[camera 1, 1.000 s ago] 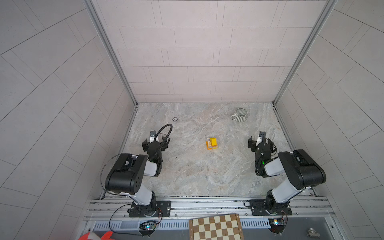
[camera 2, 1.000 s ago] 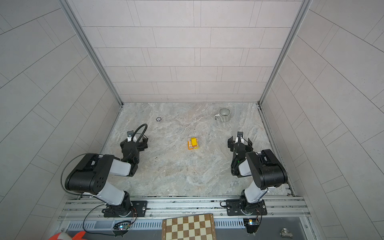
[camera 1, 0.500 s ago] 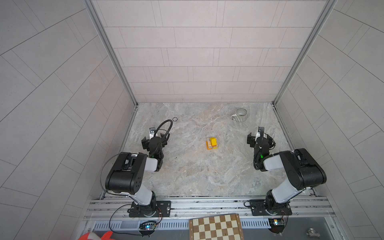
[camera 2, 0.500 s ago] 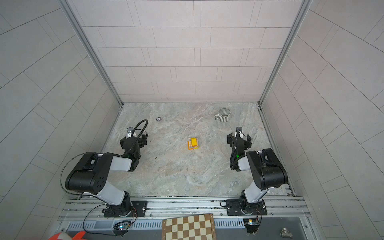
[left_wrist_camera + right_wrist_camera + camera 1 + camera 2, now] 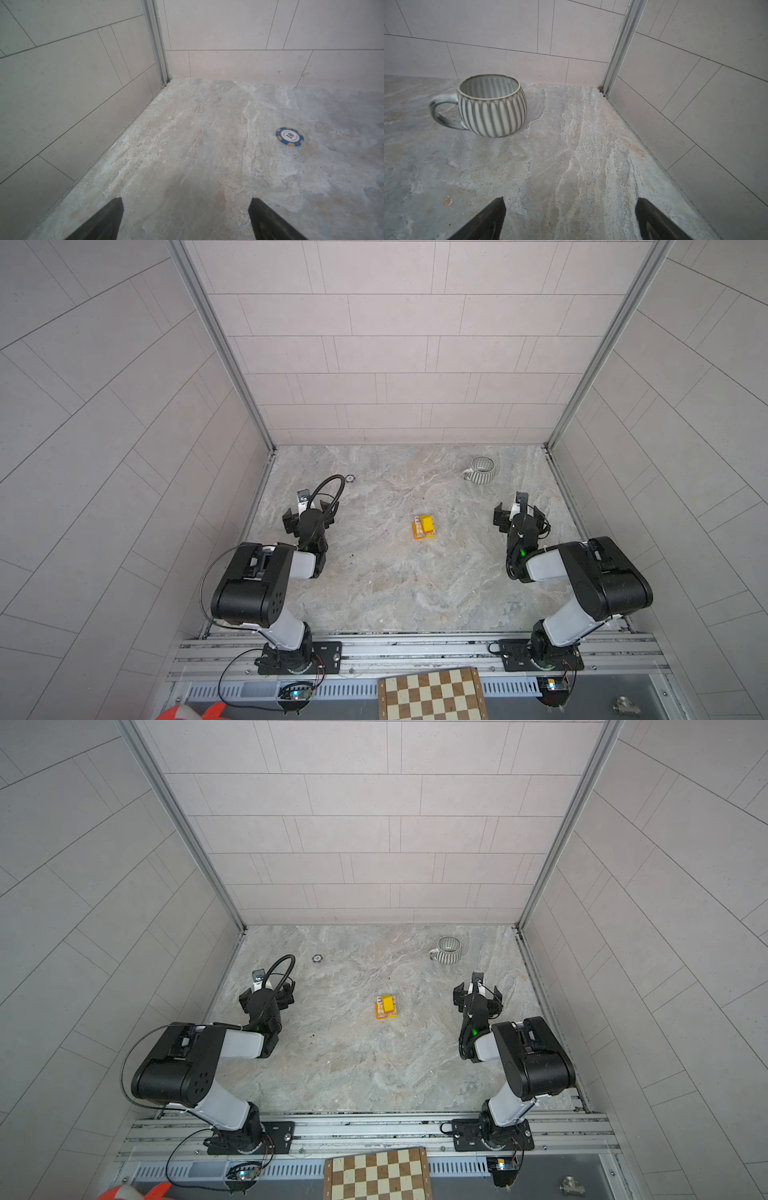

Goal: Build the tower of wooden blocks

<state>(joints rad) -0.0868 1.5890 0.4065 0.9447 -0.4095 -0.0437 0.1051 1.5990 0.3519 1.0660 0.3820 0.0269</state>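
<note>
The tower (image 5: 424, 526) (image 5: 387, 1006) stands in the middle of the stone table: a compact stack of wood blocks, orange at the base, lettered natural cubes, and a yellow block on top. It shows in both top views only. My left gripper (image 5: 308, 517) (image 5: 266, 994) (image 5: 187, 200) hovers open and empty well to the tower's left. My right gripper (image 5: 518, 512) (image 5: 477, 992) (image 5: 571, 199) hovers open and empty well to its right. Both point toward the back wall, over bare table.
A grey-striped mug (image 5: 482, 468) (image 5: 492, 106) stands upright at the back right, ahead of the right gripper. A blue poker chip (image 5: 350, 478) (image 5: 289, 136) lies at the back left. A chessboard (image 5: 432, 695) sits in front of the rail. Tiled walls enclose three sides.
Both grippers have drifted slightly toward the back wall, still open. The tower has not moved.
</note>
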